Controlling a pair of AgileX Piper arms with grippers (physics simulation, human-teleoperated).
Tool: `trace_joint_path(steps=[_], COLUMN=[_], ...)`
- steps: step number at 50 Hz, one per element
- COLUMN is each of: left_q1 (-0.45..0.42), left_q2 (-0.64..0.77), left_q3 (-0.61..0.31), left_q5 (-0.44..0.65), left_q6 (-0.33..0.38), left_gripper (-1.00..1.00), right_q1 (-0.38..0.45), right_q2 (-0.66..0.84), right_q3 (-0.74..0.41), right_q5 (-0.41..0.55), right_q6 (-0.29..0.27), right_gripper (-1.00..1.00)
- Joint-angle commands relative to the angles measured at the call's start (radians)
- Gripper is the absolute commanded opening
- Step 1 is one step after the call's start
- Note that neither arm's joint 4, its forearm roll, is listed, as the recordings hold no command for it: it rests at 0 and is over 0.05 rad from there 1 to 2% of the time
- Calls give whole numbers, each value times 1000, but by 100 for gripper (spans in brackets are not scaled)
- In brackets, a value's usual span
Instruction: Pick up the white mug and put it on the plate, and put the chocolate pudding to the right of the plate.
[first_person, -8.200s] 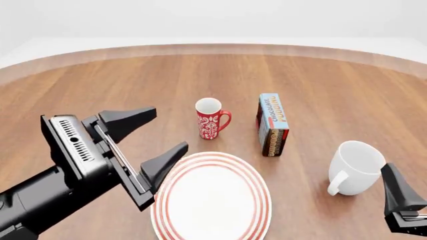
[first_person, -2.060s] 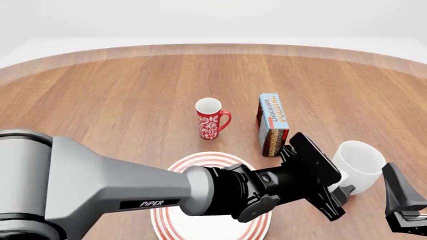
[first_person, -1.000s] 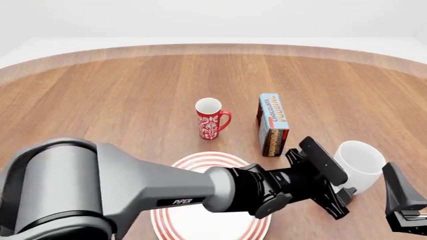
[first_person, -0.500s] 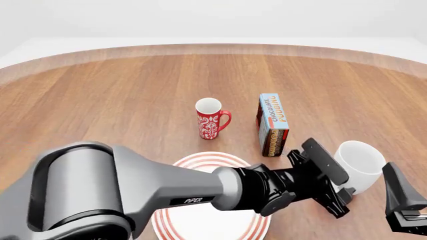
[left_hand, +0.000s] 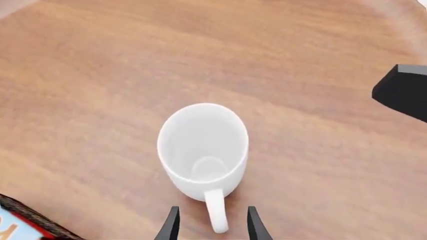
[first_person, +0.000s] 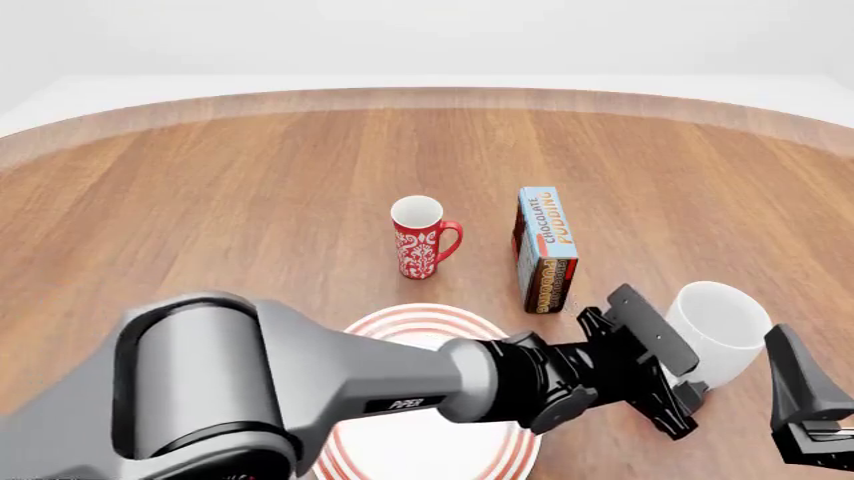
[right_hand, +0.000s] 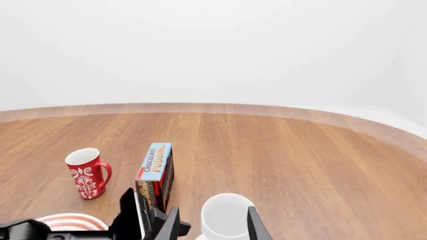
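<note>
With its fingers parted, the left gripper (left_hand: 211, 229) straddles the white mug (left_hand: 203, 150) handle.
Right gripper (right_hand: 210, 225) also parted, just beside the mug.

setting: a simulated tabletop scene, rendered rather than photographed; no real room is shown. a round wooden table (first_person: 267, 180) with flat, evenly repeated plank grain is set against a blank white backdrop (right_hand: 213, 50) without walls, windows or furniture. household tableware is laid out: a red patterned mug (first_person: 422, 238), a pudding box (first_person: 545, 248), a white mug (first_person: 714, 325), a red-ringed plate (first_person: 400, 325). surfaces are seen smooth and uniformly lit.
</note>
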Motion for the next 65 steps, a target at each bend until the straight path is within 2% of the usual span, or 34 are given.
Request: trace_joint_path(steps=[1, 43, 44, 65], left_q1=[2, 1, 2, 16], left_q2=[27, 82, 82, 74], left_q3=[-27, -67, -67, -52], left_q5=[17, 44, 45, 32], left_q6=[1, -8, -9, -7], left_gripper=[100, 100, -100, -100], right_q1=[0, 0, 0, 0], right_q2=[0, 0, 0, 0], right_q3=[0, 0, 0, 0], right_q5=[0, 0, 0, 0], right_q6=[0, 0, 0, 0], right_gripper=[100, 100, 100, 100])
